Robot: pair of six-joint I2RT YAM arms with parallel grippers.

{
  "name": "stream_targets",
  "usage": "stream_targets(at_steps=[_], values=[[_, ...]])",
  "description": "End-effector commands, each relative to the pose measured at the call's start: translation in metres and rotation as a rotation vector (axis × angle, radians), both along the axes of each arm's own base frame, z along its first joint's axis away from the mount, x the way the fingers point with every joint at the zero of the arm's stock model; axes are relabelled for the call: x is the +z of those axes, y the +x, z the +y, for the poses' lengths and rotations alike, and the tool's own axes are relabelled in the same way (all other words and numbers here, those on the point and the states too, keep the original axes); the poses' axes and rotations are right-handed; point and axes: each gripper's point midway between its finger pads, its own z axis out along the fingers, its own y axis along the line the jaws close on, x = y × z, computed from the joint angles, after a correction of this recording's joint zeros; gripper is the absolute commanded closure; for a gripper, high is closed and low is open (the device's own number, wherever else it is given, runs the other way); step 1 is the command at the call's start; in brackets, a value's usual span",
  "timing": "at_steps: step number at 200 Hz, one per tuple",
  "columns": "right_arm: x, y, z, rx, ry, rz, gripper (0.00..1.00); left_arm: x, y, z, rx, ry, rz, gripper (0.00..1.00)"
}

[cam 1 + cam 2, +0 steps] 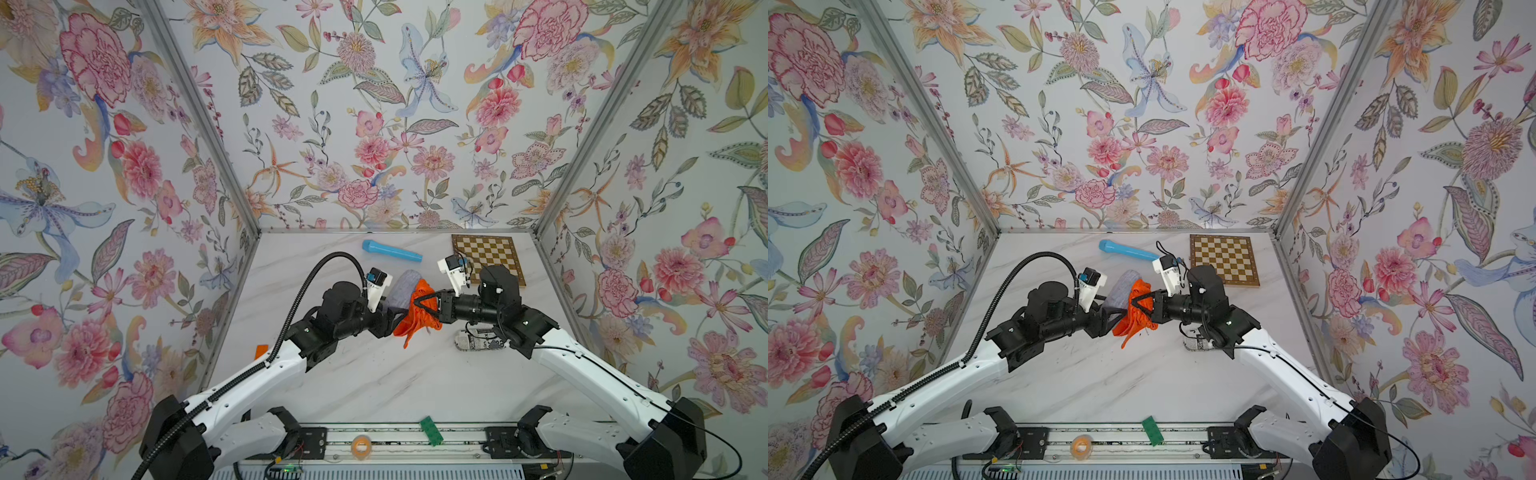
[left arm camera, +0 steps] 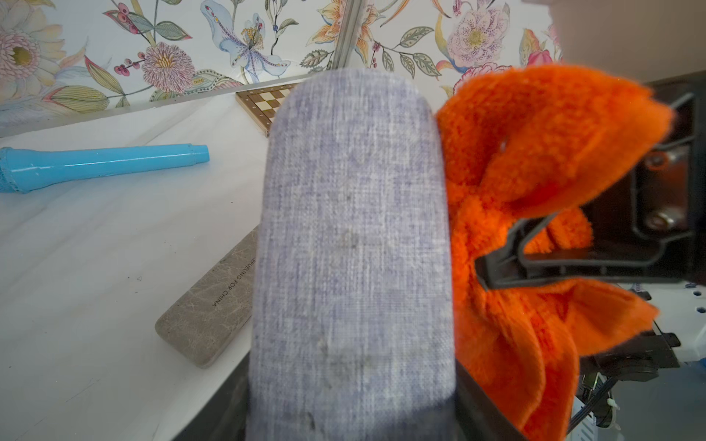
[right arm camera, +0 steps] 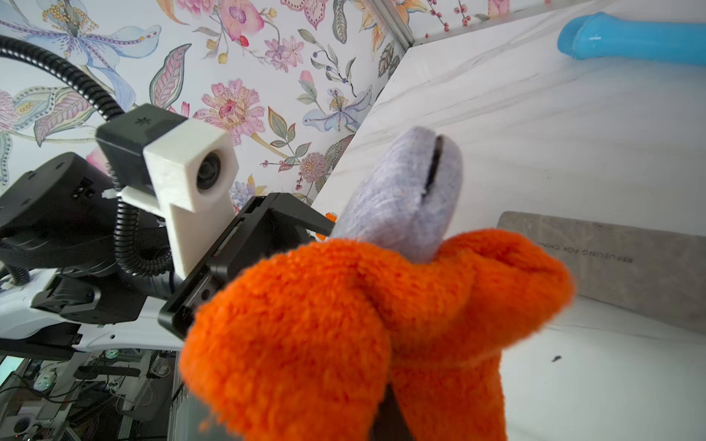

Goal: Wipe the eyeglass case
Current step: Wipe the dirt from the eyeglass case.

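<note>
Above the middle of the table (image 1: 374, 374), the left jaws pinch one end of the eyeglass case (image 2: 351, 236) while the right jaws, clamped on the orange cloth (image 2: 535, 152), press its side, so a hard push could lever it loose.

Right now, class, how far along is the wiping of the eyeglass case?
Done: left end effector holds the eyeglass case off the table; right end effector is shut on the orange cloth. In hand: the cloth presses against one long edge of the case. Left: the case's broad face, which shows faint smudges, is not yet covered.
</note>
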Motion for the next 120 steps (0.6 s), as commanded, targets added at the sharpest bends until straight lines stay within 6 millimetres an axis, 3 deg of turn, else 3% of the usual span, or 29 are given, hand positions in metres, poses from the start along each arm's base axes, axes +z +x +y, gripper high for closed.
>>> stream_targets(at_steps=[1, 29, 57, 71, 88, 120], values=[[0.013, 0.034, -0.014, -0.104, -0.010, -0.081, 1.00, 0.026, -0.055, -0.030, -0.287, -0.111, -0.007, 0.58], [0.017, -0.022, 0.040, 0.081, 0.030, -0.065, 1.00, 0.022, -0.045, -0.028, -0.243, -0.077, -0.004, 0.57], [0.013, -0.057, 0.068, 0.184, 0.006, -0.054, 1.00, 0.015, -0.030, -0.025, -0.187, -0.042, 0.020, 0.57], [0.010, -0.057, 0.069, 0.187, -0.041, -0.061, 1.00, 0.014, -0.024, -0.023, -0.161, -0.026, 0.028, 0.57], [0.010, -0.043, 0.062, 0.153, -0.099, -0.087, 1.00, 0.012, -0.017, -0.019, -0.118, 0.006, 0.030, 0.57], [0.024, -0.025, 0.050, 0.125, -0.121, -0.120, 1.00, 0.014, -0.012, -0.009, -0.065, 0.006, 0.027, 0.57]])
